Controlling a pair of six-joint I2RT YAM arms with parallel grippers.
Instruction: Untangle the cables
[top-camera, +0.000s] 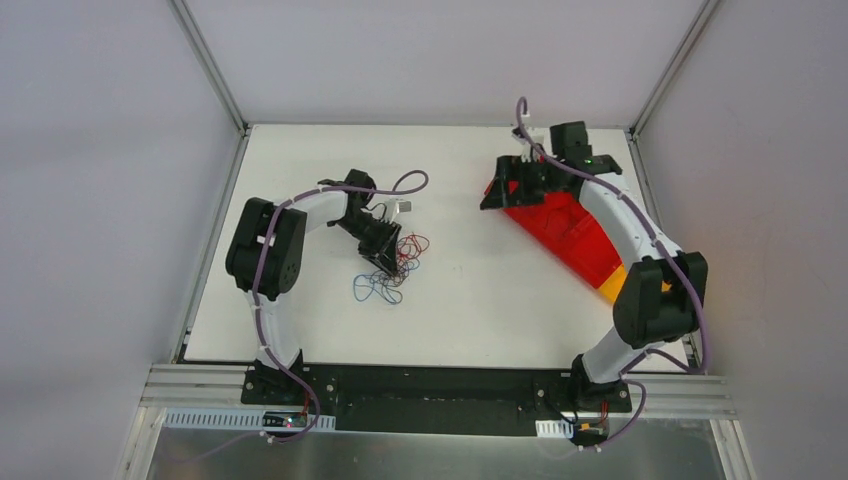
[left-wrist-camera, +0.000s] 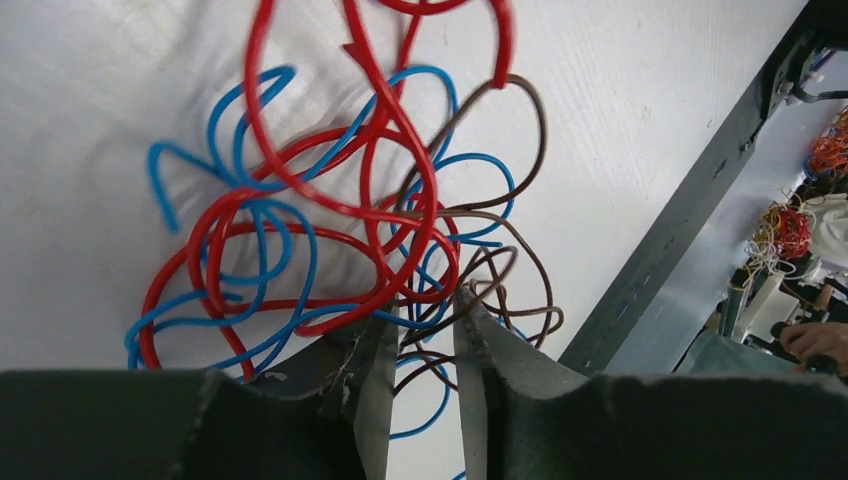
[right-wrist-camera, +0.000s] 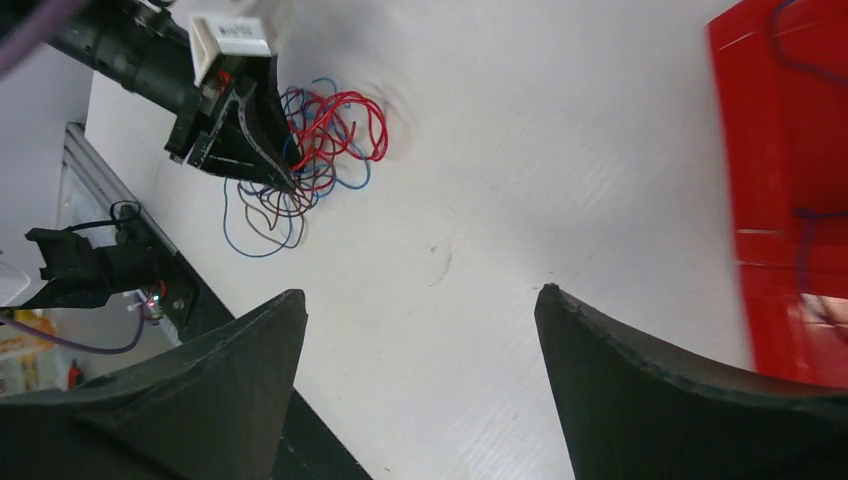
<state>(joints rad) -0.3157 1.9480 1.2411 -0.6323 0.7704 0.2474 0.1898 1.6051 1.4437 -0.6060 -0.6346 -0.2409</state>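
Observation:
The cables (top-camera: 398, 262) are a small tangle of thin red, blue and dark brown wires lying on the white table, left of centre. They fill the left wrist view (left-wrist-camera: 330, 230) and show in the upper left part of the right wrist view (right-wrist-camera: 325, 140). My left gripper (top-camera: 386, 258) is down at the tangle. In its own view the gripper (left-wrist-camera: 425, 305) has its jaws a little apart, with brown and blue strands running through the gap. My right gripper (top-camera: 498, 192) is far to the right, wide open and empty (right-wrist-camera: 420, 295), above bare table.
A red tray (top-camera: 560, 235) lies at the right under my right arm, with a yellow piece (top-camera: 612, 283) at its near end. It also shows in the right wrist view (right-wrist-camera: 790, 180). A blue loop (top-camera: 370, 290) trails off the tangle's near side.

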